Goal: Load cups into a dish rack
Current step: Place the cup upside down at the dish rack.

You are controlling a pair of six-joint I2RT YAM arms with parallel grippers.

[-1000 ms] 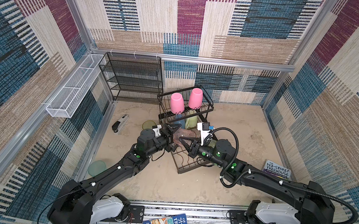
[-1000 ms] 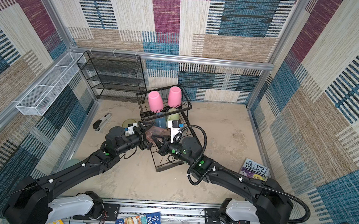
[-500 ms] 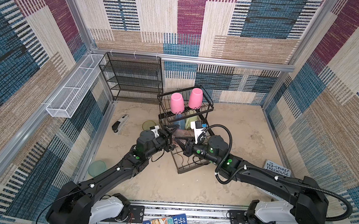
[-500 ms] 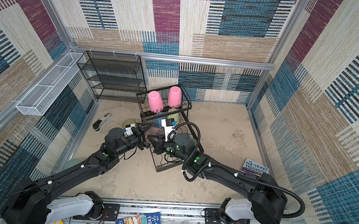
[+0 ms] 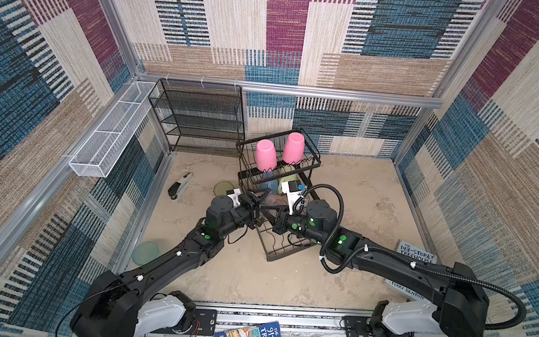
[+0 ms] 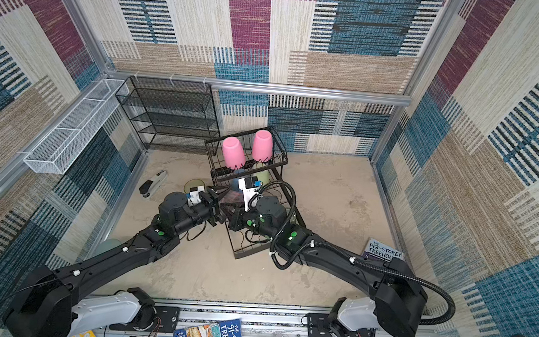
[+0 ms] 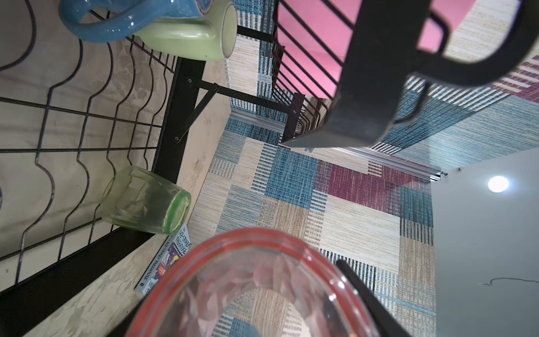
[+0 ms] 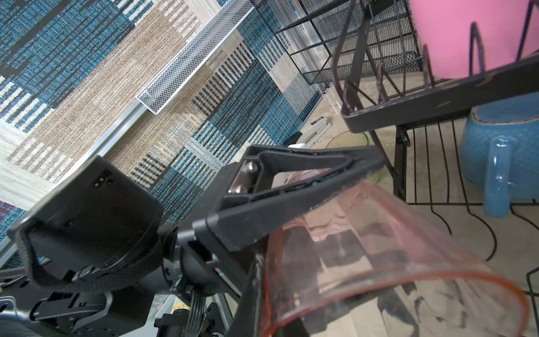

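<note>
The two arms are meeting over the low tray of the dish rack. Between them a clear pink cup is hanging in the air. It is lying on its side above the tray's wavy wires, near the tray's left edge. The right fingers are pinching shut on the cup's edge and holding it up. The left fingers have closed around the cup. In the right wrist view one of them is lying along the cup's side. In the left wrist view the other one is sitting right at the cup's rim.

One pink cup and another pink cup are standing upside down, side by side, in the small top basket of the rack. Under that basket, at the far end of the low tray, a blue mug and a pale green mug are sitting right against each other. A clear green cup is sitting in the low tray too, right by its black rail on the right side.

A second clear green cup is waiting on the surface just left of the rack. A teal cup is sitting near the left wall, beside the left arm. A book is lying by the right wall.
</note>
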